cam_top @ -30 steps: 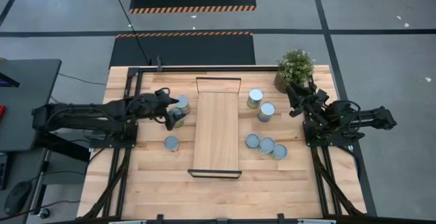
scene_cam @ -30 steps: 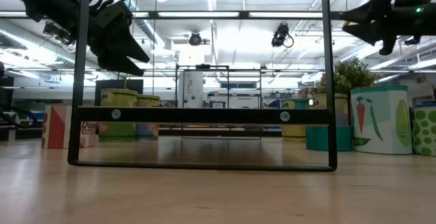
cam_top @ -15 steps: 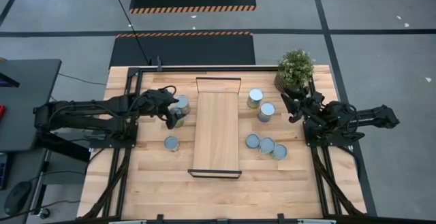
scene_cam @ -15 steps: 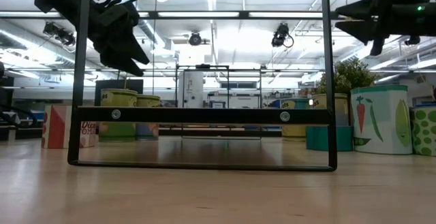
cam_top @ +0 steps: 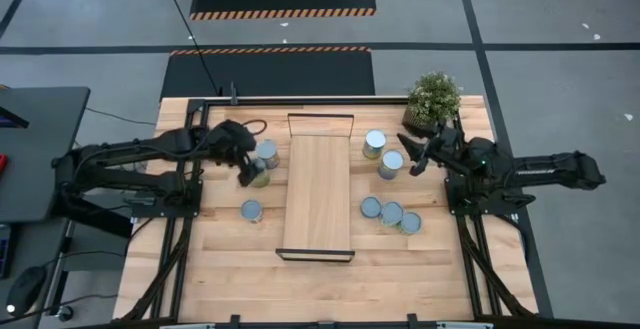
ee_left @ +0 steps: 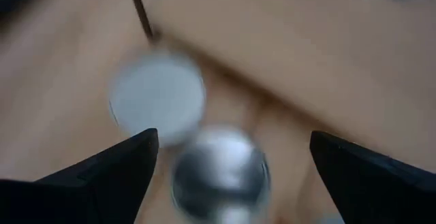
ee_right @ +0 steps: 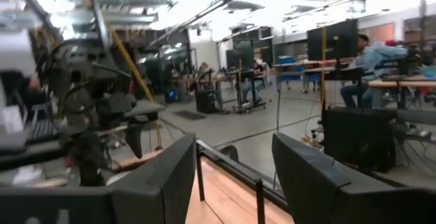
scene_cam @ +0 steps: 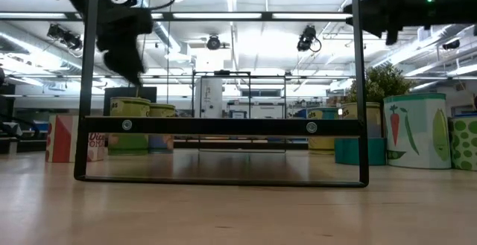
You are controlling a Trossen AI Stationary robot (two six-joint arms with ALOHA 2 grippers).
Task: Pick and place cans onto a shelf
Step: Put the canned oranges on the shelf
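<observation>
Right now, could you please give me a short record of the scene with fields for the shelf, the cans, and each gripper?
shelf: light-wood board with black end frames, mid-table, no cans on it
cans left of shelf: three; two close together near the far end, one alone
cans right of shelf: five; two near the far end, three clustered nearer
left gripper: open, above the close pair
right gripper: half open, empty, next to the far right pair
other: potted plant, far right corner

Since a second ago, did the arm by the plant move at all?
Yes. In the high view the right gripper has swung away from the potted plant toward the shelf, and now sits beside a can.
</observation>
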